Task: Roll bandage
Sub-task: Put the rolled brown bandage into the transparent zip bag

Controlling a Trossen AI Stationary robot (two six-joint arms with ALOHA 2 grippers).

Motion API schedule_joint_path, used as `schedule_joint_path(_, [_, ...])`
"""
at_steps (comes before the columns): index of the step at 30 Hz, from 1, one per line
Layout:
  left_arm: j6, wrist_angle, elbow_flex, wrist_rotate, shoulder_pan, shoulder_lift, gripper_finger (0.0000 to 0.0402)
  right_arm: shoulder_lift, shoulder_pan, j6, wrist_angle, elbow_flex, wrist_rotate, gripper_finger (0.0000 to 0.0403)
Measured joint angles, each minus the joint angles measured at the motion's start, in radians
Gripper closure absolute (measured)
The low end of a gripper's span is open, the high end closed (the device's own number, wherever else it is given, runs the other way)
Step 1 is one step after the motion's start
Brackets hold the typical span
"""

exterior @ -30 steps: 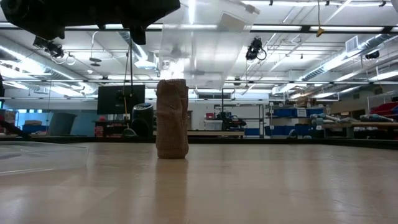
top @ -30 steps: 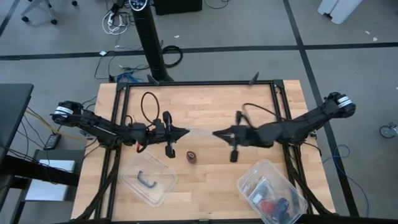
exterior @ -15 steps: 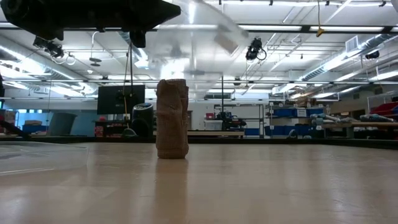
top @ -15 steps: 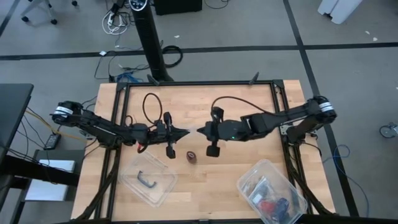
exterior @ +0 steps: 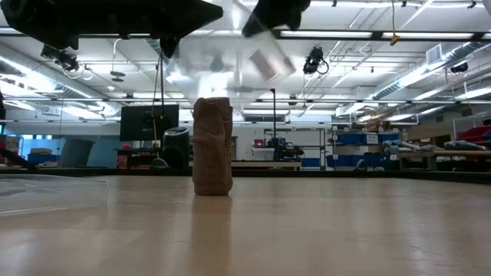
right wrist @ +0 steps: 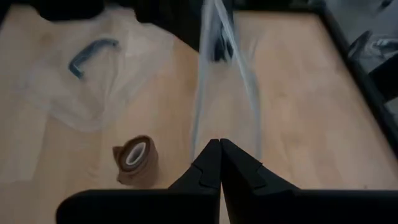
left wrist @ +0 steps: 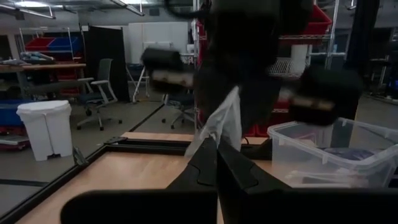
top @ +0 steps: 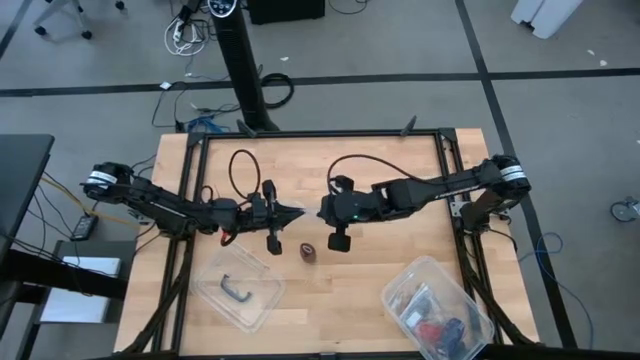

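Wooden table [top: 400, 165] bears the rolled bandage [top: 308, 251] beneath two closed hands pinching clear film [right wrist: 217, 81].

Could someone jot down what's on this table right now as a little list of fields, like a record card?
Table: wooden top in a black frame
Bandage: brown roll standing on end on the wood, touched by neither arm
Left gripper: jaws shut on a clear plastic film
Right gripper: jaws shut on the same film, close to the left gripper
Tub with black handle piece: near edge, left side
Tub of small items: near edge, right side
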Motion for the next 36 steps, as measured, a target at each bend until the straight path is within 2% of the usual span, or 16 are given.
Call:
schedule_joint_path(4, [0.0,0.001,0.0,0.0,0.0,0.0,0.0402,0.034,-0.006,-0.011,0.028,0.0,-0.014,0.0347])
schedule_joint_path(9, [0.0,-0.006,0.0,0.0,0.0,0.0,0.0402,0.04,-0.003,-0.006,0.064,0.0,0.059,0.0251])
schedule_joint_path(12, [-0.004,-0.018,0.0,0.0,0.0,0.0,0.0402,0.025,-0.002,-0.006,0.074,0.0,0.051,0.0205])
schedule_joint_path(14, [-0.004,-0.016,0.0,0.001,0.0,0.0,0.0402,0.018,0.001,-0.004,0.076,0.0,0.003,0.0195])
schedule_joint_path(16, [-0.004,-0.017,0.0,0.001,-0.001,0.0,0.0402,0.018,0.011,-0.004,0.108,-0.018,-0.004,0.0205])
schedule_joint_path(18, [-0.004,-0.02,0.0,0.001,-0.006,0.0,0.0402,0.019,0.023,-0.01,0.134,-0.051,0.023,0.0239])
schedule_joint_path(22, [-0.004,-0.016,0.0,-0.001,-0.014,0.0,0.0402,0.02,0.038,-0.043,0.242,-0.113,0.074,0.0359])
schedule_joint_path(24, [-0.005,-0.016,0.0,0.0,-0.014,0.0,0.0402,0.02,0.043,-0.098,0.303,-0.143,0.076,0.0389])
schedule_joint_path(31, [-0.011,-0.01,0.0,0.0,-0.014,0.0,0.0402,0.021,0.029,-0.15,0.423,-0.198,0.06,0.0398])
schedule_joint_path(36, [-0.011,-0.011,0.0,0.0,-0.014,0.0,0.0402,0.02,0.011,-0.129,0.442,-0.198,0.075,0.035])
